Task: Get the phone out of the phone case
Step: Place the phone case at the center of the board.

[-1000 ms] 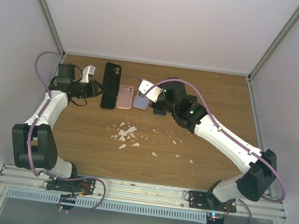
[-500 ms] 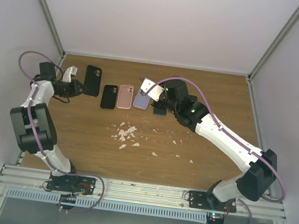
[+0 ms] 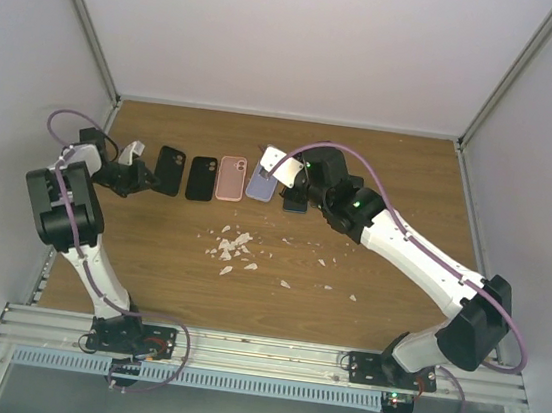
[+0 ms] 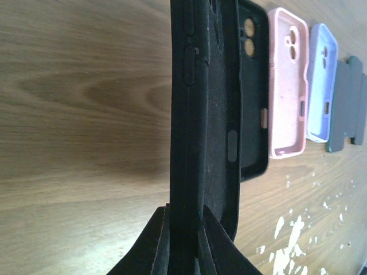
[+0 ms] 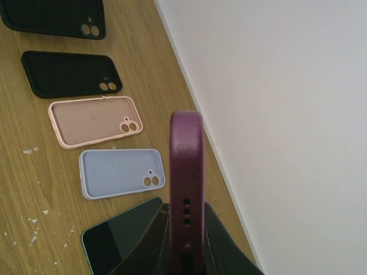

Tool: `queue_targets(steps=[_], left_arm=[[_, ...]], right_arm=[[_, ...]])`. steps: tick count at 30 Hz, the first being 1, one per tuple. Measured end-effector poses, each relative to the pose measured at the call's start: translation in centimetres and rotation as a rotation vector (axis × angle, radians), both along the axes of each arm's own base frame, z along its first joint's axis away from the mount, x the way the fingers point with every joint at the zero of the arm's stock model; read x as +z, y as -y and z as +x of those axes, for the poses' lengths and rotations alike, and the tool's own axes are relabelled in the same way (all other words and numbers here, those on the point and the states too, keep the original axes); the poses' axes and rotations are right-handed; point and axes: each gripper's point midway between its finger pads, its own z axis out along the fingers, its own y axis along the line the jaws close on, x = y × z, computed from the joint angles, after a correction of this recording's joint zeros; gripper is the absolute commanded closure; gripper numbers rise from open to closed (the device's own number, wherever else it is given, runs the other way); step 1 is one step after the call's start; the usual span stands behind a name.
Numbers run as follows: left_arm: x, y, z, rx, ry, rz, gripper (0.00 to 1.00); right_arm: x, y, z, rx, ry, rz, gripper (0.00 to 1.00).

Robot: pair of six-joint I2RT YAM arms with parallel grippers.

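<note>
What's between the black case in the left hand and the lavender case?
A second black case, then a pink case, side by side on the table; clearest in the top view.

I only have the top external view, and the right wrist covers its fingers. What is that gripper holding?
Observer: The right gripper is shut on a maroon case, held on edge.
Operator: Where is the phone?
Observer: A phone lies flat, screen up, on the table under that gripper, beside the lavender case.
Operator: And the left side?
Observer: The left gripper is shut on a black case, also on edge; its hollow side shows no phone in it.
</note>
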Motion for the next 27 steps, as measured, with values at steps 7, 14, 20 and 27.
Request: queue_targets(steps=[7,14,20,27], left_arm=[[-2.1,-1.3,0.8,0.002,-0.049,0.049,1.0],[-3.5,-1.8,1.1,0.007,-0.083,0.074,0.99],[-4.0,-1.8,1.2,0.017,-0.101,0.081,0.87],[-4.6,-1.7,1.3,0.031,-0.127,0.12,0.66]], right_arm=[[-0.1,0.0,0.0,0.0,-0.002,-0.002,1.0],[-0.1,0.0,0.0,0.0,-0.003,-0.002,1.0],[-0.1,0.0,0.0,0.0,-0.003,-0.002,0.99],[-0.1,0.0,0.0,-0.001,-0.002,-0.003,0.99]])
